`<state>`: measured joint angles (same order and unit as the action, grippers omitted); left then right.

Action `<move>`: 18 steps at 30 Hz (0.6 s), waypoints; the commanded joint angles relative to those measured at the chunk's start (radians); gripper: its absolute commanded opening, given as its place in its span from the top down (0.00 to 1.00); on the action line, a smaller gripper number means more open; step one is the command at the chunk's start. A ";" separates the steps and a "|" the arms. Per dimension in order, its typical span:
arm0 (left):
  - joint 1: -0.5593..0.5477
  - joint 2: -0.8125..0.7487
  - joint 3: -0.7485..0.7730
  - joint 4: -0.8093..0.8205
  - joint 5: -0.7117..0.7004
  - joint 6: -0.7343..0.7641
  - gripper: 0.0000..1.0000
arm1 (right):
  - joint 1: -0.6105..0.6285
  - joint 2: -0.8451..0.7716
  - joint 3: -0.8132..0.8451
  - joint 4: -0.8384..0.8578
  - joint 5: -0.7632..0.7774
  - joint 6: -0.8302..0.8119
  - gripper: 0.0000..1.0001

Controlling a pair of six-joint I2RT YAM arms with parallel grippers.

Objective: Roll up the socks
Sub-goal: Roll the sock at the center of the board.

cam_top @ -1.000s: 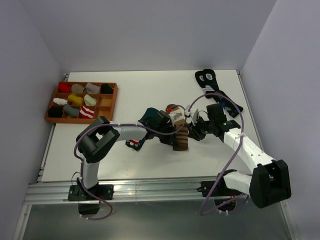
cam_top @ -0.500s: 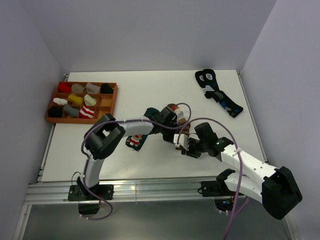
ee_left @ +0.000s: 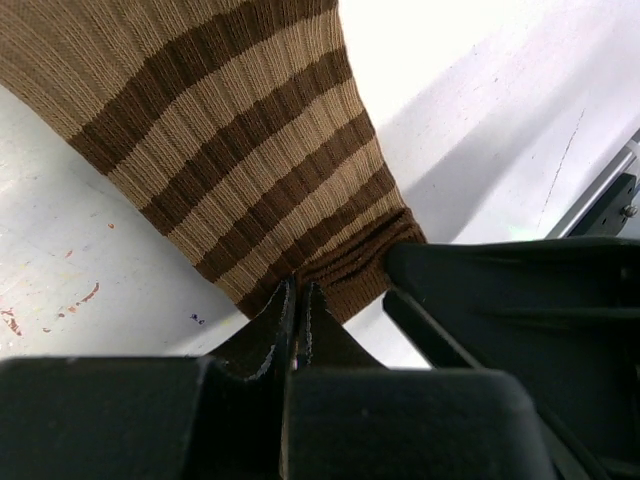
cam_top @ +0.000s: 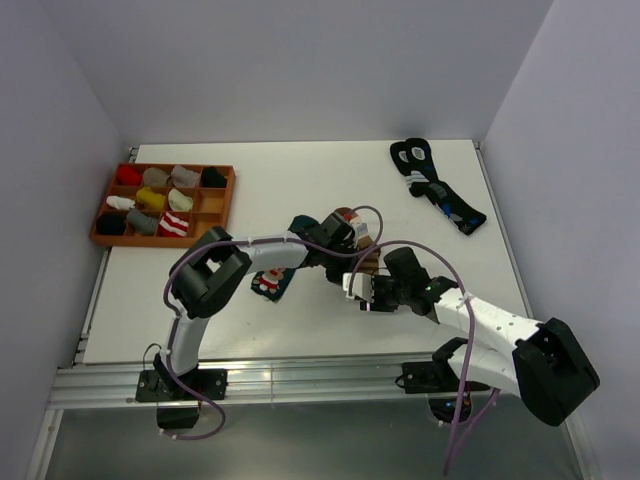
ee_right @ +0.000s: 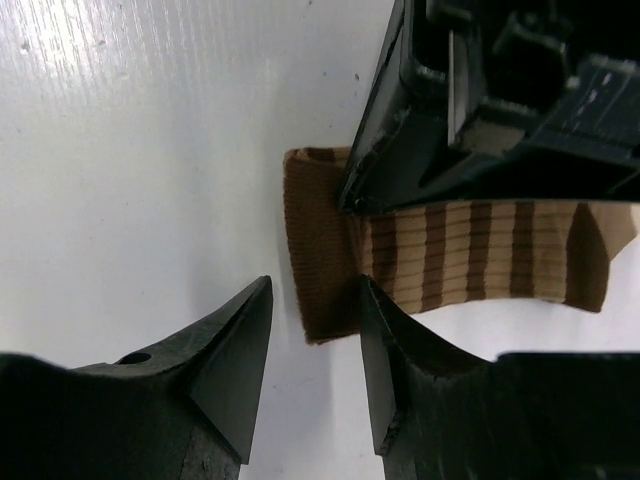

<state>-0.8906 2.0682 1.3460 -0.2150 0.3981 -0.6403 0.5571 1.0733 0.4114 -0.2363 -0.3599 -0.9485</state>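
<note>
The brown sock with cream stripes lies flat on the white table; in the top view it is mostly hidden by the two grippers. My left gripper is shut on its dark brown cuff, seen in the top view at mid-table. My right gripper is open, low over the table, its jaws astride the corner of the cuff, just near of the left gripper. In the top view the right gripper sits at the sock's near end. The dark green sock with the bear figure lies to the left.
A wooden tray with several rolled socks stands at the far left. A pair of black socks with blue-and-white marks lies at the far right. The table's near edge and metal rail run just below the right gripper.
My right arm has moved a little sideways and lowered its open jaws over the cuff. The left gripper still holds the sock.
</note>
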 commanded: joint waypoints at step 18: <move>0.002 0.024 0.025 -0.066 0.022 0.031 1.00 | 0.030 0.128 0.041 0.072 0.062 -0.041 0.50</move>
<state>-0.8902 2.0747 1.3567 -0.2295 0.4145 -0.6388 0.5789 1.1709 0.4259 -0.1642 -0.3138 -0.9936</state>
